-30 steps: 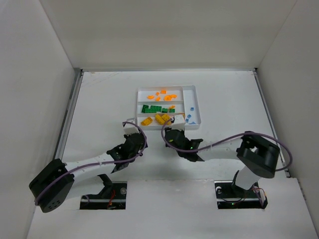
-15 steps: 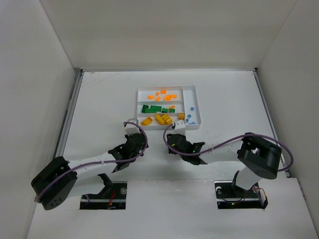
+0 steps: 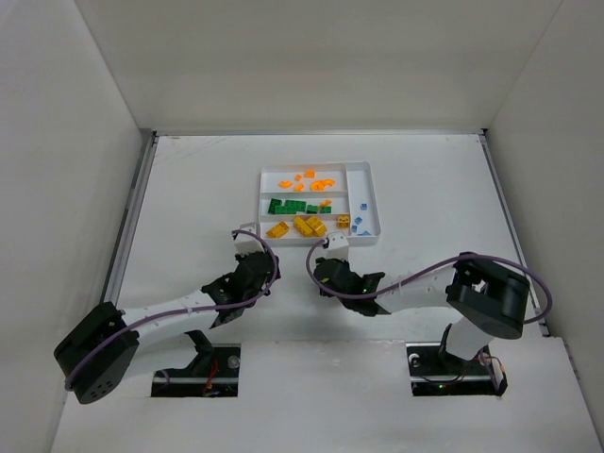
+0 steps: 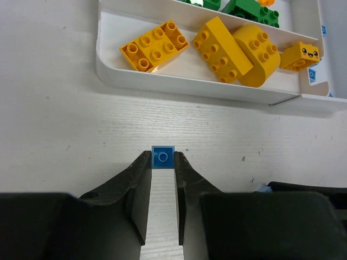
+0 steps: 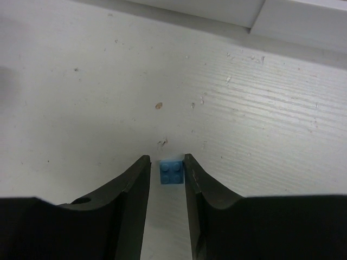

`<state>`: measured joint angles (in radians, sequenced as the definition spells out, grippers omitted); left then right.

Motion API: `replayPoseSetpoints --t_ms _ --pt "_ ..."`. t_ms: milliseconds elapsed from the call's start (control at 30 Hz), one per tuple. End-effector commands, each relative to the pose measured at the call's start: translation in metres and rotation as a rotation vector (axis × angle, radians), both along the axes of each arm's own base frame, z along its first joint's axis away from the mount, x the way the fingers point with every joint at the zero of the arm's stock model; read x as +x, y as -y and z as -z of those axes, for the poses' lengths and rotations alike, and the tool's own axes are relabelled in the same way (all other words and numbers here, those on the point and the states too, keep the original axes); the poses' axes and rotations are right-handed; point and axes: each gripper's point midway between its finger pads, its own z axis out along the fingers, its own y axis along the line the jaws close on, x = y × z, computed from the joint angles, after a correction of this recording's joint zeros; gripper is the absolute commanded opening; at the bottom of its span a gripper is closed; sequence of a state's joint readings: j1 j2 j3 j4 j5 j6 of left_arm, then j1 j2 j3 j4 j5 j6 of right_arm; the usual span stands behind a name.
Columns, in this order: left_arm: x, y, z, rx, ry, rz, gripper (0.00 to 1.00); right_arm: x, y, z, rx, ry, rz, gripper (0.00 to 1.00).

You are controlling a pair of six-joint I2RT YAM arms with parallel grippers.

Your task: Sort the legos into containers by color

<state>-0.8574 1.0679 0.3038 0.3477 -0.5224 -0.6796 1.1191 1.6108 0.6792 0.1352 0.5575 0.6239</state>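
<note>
Sorting seemed nearly done: most legos (image 3: 304,226) sat in the tray (image 4: 179,84); left pincer (image 4: 162,162) pinched a blue lego (image 4: 162,156), right pincer (image 5: 166,162) stood slightly spread around a blue brick (image 5: 172,171).

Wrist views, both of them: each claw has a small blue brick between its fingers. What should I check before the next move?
1. Grip: left claw pinches the blue brick from both sides: ok.
2. Grip: right claw on the light blue brick: not ok, a gap shows on one side.
3. Either brick lifted off the table: only the left one.
4. Room in the narrow section of the tray beside its blue bricks: ok.
5. Claws apart in the top view: ok.
</note>
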Motion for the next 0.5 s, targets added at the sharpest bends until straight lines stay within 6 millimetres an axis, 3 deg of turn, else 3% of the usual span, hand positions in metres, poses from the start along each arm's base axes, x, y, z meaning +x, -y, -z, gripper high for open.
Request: replayPoseSetpoints --t_ms 0,67,233,367,467 --pt "0.007 0.008 -0.022 -0.050 0.039 -0.001 0.14 -0.009 0.006 0.011 -0.040 -0.033 0.005 0.37" --pt "0.008 0.009 -0.024 -0.048 0.043 0.001 0.14 -0.010 0.007 0.011 -0.047 -0.034 0.011 0.36" --pt "0.008 0.009 -0.026 -0.054 0.048 -0.001 0.14 -0.010 0.008 0.006 -0.040 -0.028 0.024 0.19" --pt "0.008 0.013 -0.030 -0.056 0.055 0.012 0.14 -0.003 0.006 -0.022 0.018 0.013 0.041 0.18" --pt "0.008 0.017 -0.032 -0.063 0.058 0.015 0.14 0.023 0.019 -0.052 0.064 0.062 0.092 0.18"
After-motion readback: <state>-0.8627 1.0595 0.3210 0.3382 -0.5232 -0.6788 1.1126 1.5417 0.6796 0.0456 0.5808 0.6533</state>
